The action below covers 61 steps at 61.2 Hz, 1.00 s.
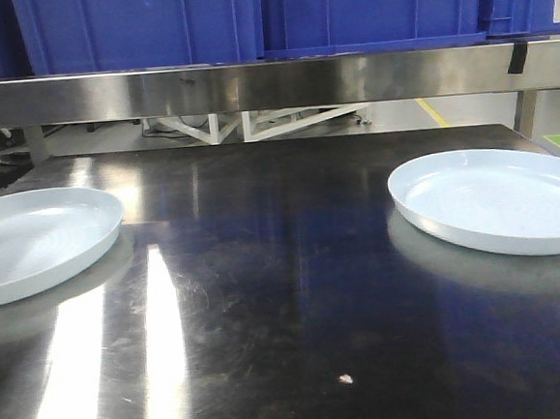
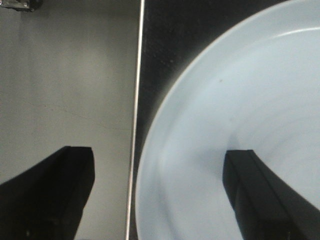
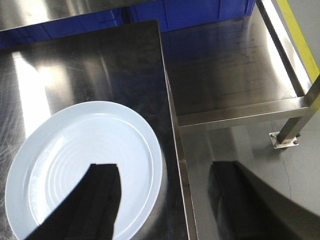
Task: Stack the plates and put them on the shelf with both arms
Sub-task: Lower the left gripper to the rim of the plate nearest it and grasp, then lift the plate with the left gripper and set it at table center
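Two plates lie flat on the dark table (image 1: 287,296), well apart: L plate (image 1: 40,238) by the left edge, R plate (image 1: 498,202) by the right edge. L gripper (image 2: 160,200) is spread wide, one finger (image 2: 265,200) over its plate, the other out past the table edge. R gripper (image 3: 165,210) is wide too, w/ one finger (image 3: 95,205) over its plate. Neither pinches anything. Blue bins (image 1: 246,18) sit on the shelf (image 1: 270,82) behind.
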Available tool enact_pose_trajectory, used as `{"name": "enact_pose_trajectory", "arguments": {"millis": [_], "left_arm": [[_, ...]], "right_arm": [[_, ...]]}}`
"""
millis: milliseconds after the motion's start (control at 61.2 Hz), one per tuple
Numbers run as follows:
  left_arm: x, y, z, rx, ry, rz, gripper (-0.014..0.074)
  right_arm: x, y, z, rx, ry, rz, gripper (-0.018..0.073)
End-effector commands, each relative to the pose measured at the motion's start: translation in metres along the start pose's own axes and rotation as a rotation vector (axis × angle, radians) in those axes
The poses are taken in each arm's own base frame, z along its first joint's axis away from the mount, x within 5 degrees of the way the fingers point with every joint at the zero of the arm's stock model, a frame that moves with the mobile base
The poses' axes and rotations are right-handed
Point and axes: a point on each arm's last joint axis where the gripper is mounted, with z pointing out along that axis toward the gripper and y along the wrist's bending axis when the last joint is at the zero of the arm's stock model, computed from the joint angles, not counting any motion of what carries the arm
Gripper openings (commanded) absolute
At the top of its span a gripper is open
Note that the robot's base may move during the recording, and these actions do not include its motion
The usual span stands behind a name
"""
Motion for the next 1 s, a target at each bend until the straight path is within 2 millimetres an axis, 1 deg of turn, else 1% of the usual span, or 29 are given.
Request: {"name": "enact_pose_trajectory", "arguments": {"millis": [0,473,620,669,718,784,865,882,931,980], "left_arm": [[-0.013,-0.001,-0.022,0.006,-0.117,-0.011,0.0579],[-0.012,-0.001,-0.009,0.003,-0.082,-0.011,0.0578],[-0.012,-0.001,-0.009,0.003,-0.081,-0.011,0.0531],[-0.012,-0.001,-0.009,0.003,-0.081,-0.011,0.0501],[-0.012,-0.001,-0.009,0.003,-0.079,-0.011,0.0451],[-0.012,-0.001,-0.009,0.004,-0.074,-0.011,0.0359],[-0.012,-0.001,-0.010,0.004,-0.069,-0.011,0.0206],[-0.012,-0.001,-0.010,0.004,-0.069,-0.011,0.0160],[-0.013,-0.001,-0.012,0.004,-0.069,-0.011,0.0074],[-0.015,-0.001,-0.014,0.005,-0.068,-0.010,0.0097]], "right_arm": [[-0.018,0.004,-0.009,-0.016,-0.109,-0.016,0.0498],[-0.017,0.003,-0.009,-0.016,-0.107,-0.016,0.0498],[-0.017,0.003,-0.009,-0.016,-0.107,-0.016,0.0498],[-0.017,0.003,-0.009,-0.016,-0.107,-0.016,0.0498],[-0.017,0.003,-0.009,-0.016,-0.107,-0.016,0.0498],[-0.017,0.003,-0.009,-0.016,-0.107,-0.016,0.0498],[-0.017,0.003,-0.008,-0.016,-0.107,-0.016,0.0498],[-0.017,0.003,-0.008,-0.016,-0.107,-0.016,0.0498],[-0.018,0.004,-0.008,-0.016,-0.108,-0.016,0.0498],[-0.018,0.004,-0.008,-0.016,-0.110,-0.016,0.0498]]}}
